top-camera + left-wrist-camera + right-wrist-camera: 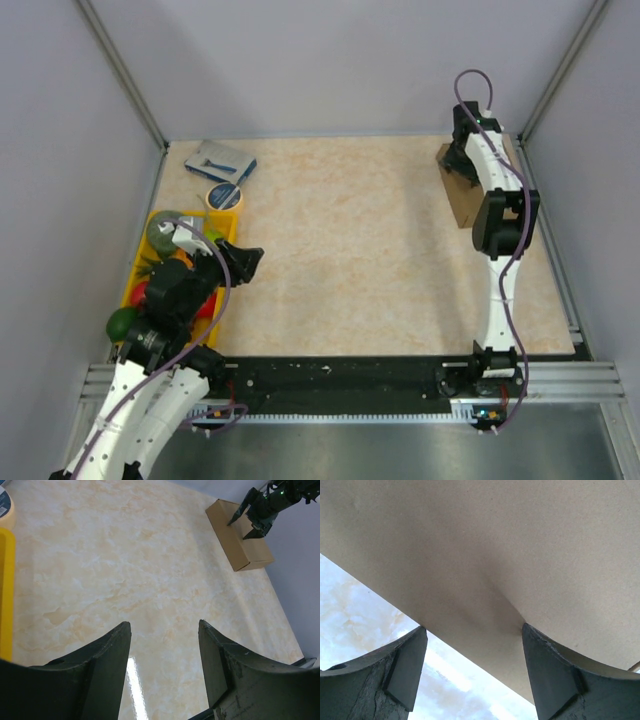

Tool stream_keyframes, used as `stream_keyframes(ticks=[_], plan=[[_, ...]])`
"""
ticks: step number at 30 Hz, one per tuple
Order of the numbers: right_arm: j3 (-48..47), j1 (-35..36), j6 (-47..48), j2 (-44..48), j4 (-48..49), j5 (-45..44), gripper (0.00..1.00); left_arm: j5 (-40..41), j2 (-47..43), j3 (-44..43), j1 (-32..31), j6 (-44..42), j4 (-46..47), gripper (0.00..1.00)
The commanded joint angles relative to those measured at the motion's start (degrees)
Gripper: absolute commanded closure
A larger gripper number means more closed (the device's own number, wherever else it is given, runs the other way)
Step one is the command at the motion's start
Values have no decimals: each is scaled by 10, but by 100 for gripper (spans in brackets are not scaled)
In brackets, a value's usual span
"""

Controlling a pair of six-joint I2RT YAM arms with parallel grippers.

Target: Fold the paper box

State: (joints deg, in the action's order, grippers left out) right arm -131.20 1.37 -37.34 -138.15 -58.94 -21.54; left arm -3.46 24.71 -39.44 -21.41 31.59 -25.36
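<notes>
right pincer (472, 635) splayed, at paper box (226, 530)

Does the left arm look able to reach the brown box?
Probably not easily: the way is free, but the paper box sits far across the table, with the right arm's fingers at it.

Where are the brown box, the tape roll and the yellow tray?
paper box (250, 550): left wrist view, on its top face.
tape roll (211, 198): top external view, on its pale rim.
yellow tray (5, 595): left wrist view, on its side wall.
</notes>
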Motion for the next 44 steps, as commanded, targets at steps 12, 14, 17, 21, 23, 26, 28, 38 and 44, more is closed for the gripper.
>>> stream_keyframes(ticks=[12, 14, 17, 21, 23, 26, 28, 38, 44], plan=[[-44, -19, -29, -58, 29, 64, 25, -16, 13, -38, 1, 4, 24, 43], [-46, -11, -14, -40, 50, 64, 25, -20, 10, -38, 1, 8, 21, 43], [-59, 12, 44, 13, 71, 56, 20, -33, 8, -48, 1, 23, 9, 42], [-75, 39, 132, 124, 83, 27, 13, -54, 1, -68, 1, 42, -15, 36], [-60, 60, 175, 168, 81, 12, 10, -61, -10, -76, 1, 48, -30, 34], [5, 76, 198, 266, 67, 22, 8, -80, -16, -93, 1, 55, -44, 33], [67, 99, 212, 362, 60, 40, 7, -91, -16, -111, 1, 57, -60, 31], [529, 278, 182, 848, 84, 93, 1, -111, -6, -218, 1, 45, -129, 26], [446, 277, 225, 1059, 72, 84, 1, -110, 12, -280, 1, 77, -79, 24]])
